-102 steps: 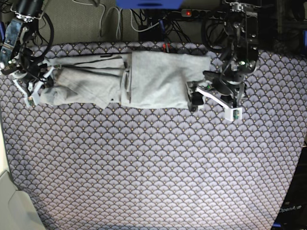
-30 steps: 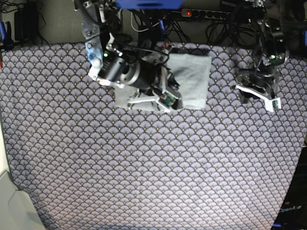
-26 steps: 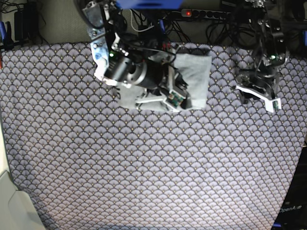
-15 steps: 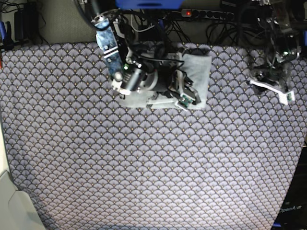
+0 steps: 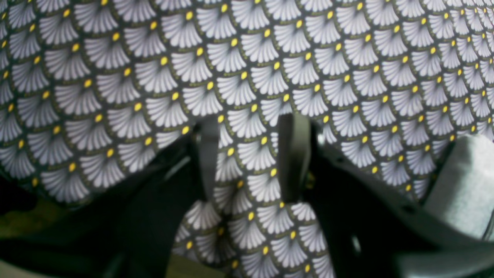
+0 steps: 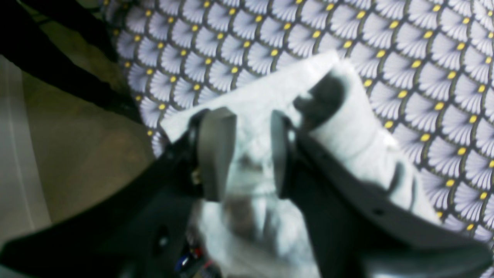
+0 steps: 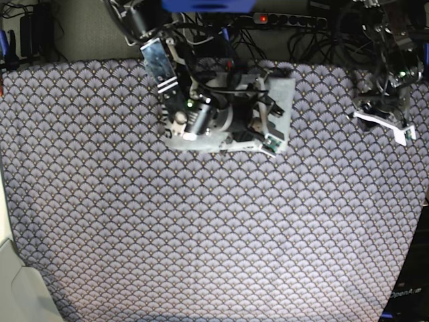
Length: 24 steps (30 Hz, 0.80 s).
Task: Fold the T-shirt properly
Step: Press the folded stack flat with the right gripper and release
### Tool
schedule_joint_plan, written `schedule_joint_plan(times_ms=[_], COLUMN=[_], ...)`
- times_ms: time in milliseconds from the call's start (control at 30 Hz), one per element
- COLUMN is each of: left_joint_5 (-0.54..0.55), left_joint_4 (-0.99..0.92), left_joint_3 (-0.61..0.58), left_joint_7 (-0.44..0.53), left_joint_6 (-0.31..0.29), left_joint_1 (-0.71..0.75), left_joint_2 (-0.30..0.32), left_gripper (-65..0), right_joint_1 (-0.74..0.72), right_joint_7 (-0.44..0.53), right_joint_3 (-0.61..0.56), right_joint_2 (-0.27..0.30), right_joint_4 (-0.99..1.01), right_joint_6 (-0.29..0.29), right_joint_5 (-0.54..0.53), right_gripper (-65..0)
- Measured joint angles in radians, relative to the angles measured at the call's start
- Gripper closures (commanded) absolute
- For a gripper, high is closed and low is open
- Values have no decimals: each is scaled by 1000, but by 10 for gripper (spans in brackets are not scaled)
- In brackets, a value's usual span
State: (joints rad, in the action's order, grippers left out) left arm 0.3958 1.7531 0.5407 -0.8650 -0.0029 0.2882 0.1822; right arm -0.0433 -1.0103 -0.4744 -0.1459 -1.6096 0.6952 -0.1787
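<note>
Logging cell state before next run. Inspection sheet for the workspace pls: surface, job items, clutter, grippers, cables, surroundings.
Surface: fan-patterned tablecloth covers the table, lying flat.
Job's things: T-shirt folded into a compact stack at the far edge, mostly hidden under the right arm.
Clutter: nothing seen on the cloth.
Grippers: right gripper over the T-shirt, jaws apart, grey fabric showing between them; whether it grips, cannot tell. Left gripper open above bare cloth, holding nothing, apart from the shirt.
Cables: tangle of leads and a power strip behind the table.
Surroundings: dark equipment at the back; pale panel at the near corner.
</note>
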Motion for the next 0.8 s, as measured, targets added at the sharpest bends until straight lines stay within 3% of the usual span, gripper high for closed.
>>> schedule_joint_plan(times_ms=[233,333,500,667,800], left_joint_5=[-1,1,1,1,1], left_joint_4=[3,3,3,3,3], left_joint_3=[0,0,-2,-6,-6], left_joint_7=[0,1,0,1,1], left_joint_6=[0,-1,-1,-1,0], left_joint_1=[18,17,13,15,16], left_joint_2=[-2,-2,-3,-3,-5], left_gripper=[-247,-247,-247,-247,-247], right_joint_1=[-7,-40,-53,-52,-26], right_joint_7=[24,-2,-103,-116,-116], right_joint_3=[6,6,7,6,8], right_joint_2=[2,2,1,1,53], right_joint_4=[0,-9,-190,-262,-257], right_joint_6=[0,0,-1,0,0], right_joint_5=[3,8,12,8,8], right_gripper=[-244,-244,-245,-247,-248])
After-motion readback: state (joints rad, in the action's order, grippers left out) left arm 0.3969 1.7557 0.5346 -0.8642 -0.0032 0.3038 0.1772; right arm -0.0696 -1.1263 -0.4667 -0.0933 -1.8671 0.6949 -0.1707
